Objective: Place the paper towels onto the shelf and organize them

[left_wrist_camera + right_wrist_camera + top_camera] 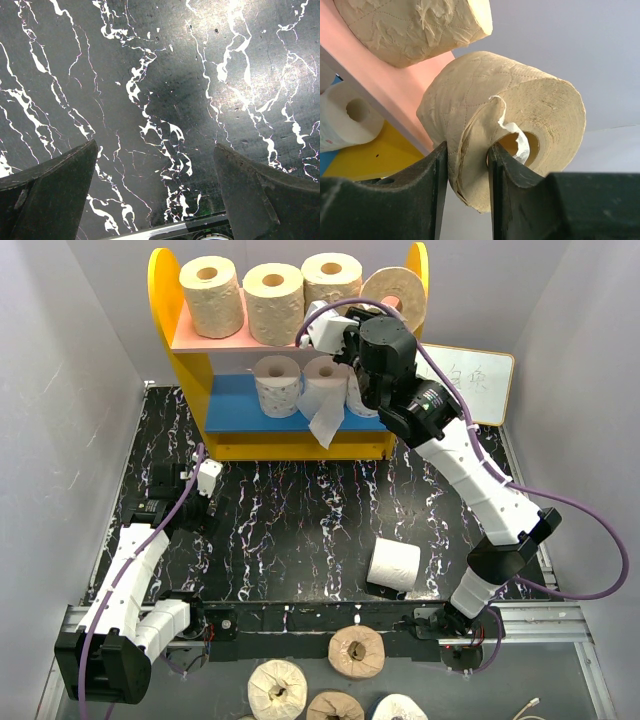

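Observation:
The shelf (165, 300) stands at the back with three tan paper towels (273, 302) upright on its pink upper board (385, 85). A fourth tan roll (545, 100) is tipped towards the front at that board's right end. My right gripper (467, 155) is opening around this roll's wall, one finger inside the hollow centre and one outside. White rolls (277, 385) sit on the blue lower board, one trailing a loose sheet (325, 425). Another white roll (394, 564) lies on the table at the front right. At the left, my left gripper (155, 145) hangs open over the bare table top.
A white writing board (470, 380) leans at the back right behind my right arm. Several more rolls (357, 651) lie below the table's front edge. Grey walls close in the left and right sides.

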Controlling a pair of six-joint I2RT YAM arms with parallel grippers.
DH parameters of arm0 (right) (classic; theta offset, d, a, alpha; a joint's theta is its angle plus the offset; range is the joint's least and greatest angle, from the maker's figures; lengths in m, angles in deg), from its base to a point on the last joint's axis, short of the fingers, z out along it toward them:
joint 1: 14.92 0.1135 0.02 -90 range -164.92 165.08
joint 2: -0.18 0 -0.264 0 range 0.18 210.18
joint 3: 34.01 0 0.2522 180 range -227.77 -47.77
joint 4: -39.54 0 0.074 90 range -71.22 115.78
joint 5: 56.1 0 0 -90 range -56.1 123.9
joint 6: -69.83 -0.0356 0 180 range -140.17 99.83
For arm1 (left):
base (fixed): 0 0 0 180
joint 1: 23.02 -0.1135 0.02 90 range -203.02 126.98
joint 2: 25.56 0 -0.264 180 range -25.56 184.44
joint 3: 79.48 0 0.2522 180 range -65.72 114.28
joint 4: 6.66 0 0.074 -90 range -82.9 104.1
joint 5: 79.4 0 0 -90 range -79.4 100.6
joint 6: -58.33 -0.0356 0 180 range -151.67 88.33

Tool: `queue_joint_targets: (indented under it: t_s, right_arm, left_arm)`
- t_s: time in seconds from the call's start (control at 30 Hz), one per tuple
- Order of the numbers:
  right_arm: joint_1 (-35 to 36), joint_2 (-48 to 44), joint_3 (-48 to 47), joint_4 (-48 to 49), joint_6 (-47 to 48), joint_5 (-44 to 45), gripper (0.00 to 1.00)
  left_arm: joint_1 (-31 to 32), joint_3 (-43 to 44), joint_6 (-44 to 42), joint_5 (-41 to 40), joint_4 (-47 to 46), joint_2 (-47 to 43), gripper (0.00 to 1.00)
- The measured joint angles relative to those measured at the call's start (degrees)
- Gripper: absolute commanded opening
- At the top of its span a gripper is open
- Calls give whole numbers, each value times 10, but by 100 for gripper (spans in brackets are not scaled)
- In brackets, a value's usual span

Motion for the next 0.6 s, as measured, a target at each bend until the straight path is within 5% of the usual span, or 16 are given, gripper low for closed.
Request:
queue_joint_targets:
  t_s: [0.6]
  right_arm:
    - [-2, 0, 7, 36, 15, -9, 37]
  left_arm:
    - [0, 0, 0, 0, 0, 0, 99]
